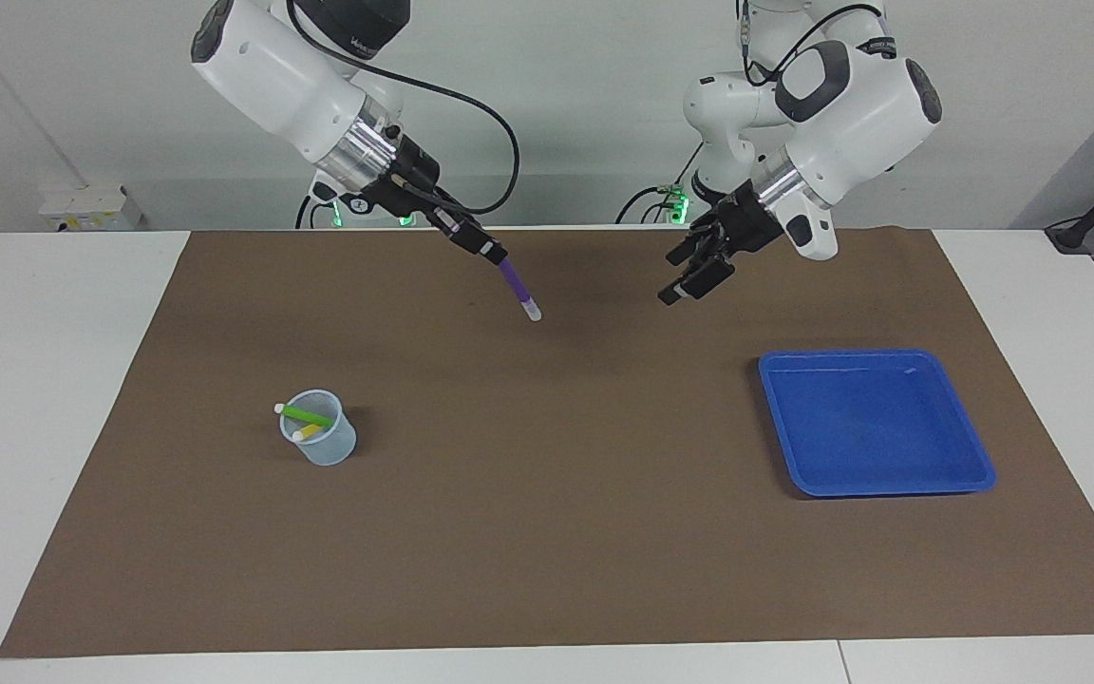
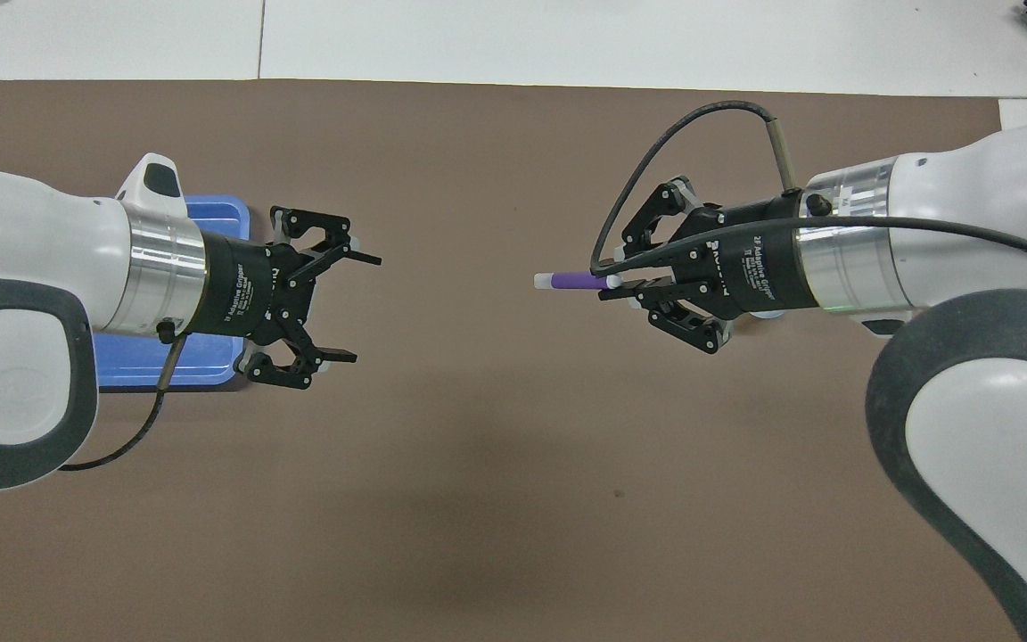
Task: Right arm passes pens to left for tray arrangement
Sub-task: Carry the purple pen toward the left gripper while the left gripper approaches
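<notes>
High over the mat's middle, my right gripper (image 1: 491, 255) (image 2: 610, 287) is shut on a purple pen (image 1: 519, 290) (image 2: 572, 280). The pen's whitish end points toward my left gripper (image 1: 686, 285) (image 2: 367, 308). That gripper hangs open in the air with nothing in it, a gap away from the pen, over the mat beside the tray. The blue tray (image 1: 777, 418) (image 2: 215, 214) lies toward the left arm's end of the table with nothing in it. The green pen (image 1: 308, 415) and the yellow pen (image 1: 306, 432) stand in a small translucent cup (image 1: 324, 448).
A brown mat (image 1: 547, 532) covers most of the white table. The cup stands toward the right arm's end. A black cable (image 2: 656, 178) loops from the right wrist over its gripper.
</notes>
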